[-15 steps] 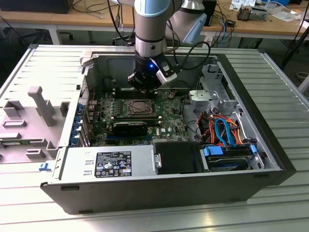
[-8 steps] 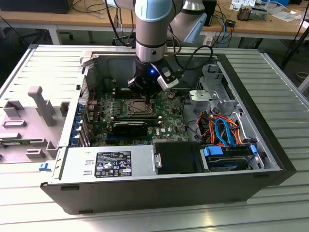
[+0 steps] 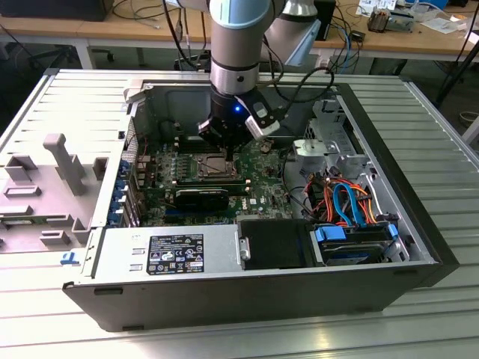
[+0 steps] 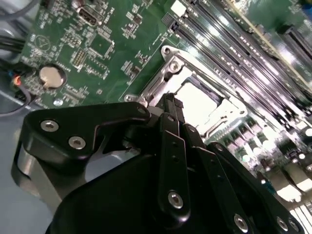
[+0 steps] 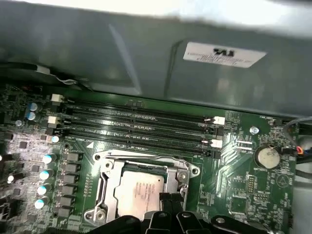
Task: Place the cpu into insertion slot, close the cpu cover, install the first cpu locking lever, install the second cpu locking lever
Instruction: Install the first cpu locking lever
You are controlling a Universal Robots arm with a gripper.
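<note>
The cpu [image 5: 140, 191] lies flat in the insertion slot [image 3: 209, 164] on the green motherboard, its silver top showing in both wrist views [image 4: 199, 101]. The silver cpu cover [image 5: 111, 171] lies down around the chip as a frame [image 4: 168, 80]. My gripper [image 3: 224, 138] hangs just above the socket's edge on the exterior view's right. Its black fingertips [image 4: 172, 104] are pressed together at the cover's rim beside the chip, with nothing visible between them. My gripper [image 5: 169, 198] hides that edge of the socket.
Long black memory slots [image 5: 141, 127] run beside the socket. A round coin battery [image 5: 267, 156] sits on the board. A black expansion card [image 3: 202, 197], a power supply [image 3: 168, 254], coloured cables [image 3: 344, 198] and the grey case wall [image 5: 146, 58] surround the work area.
</note>
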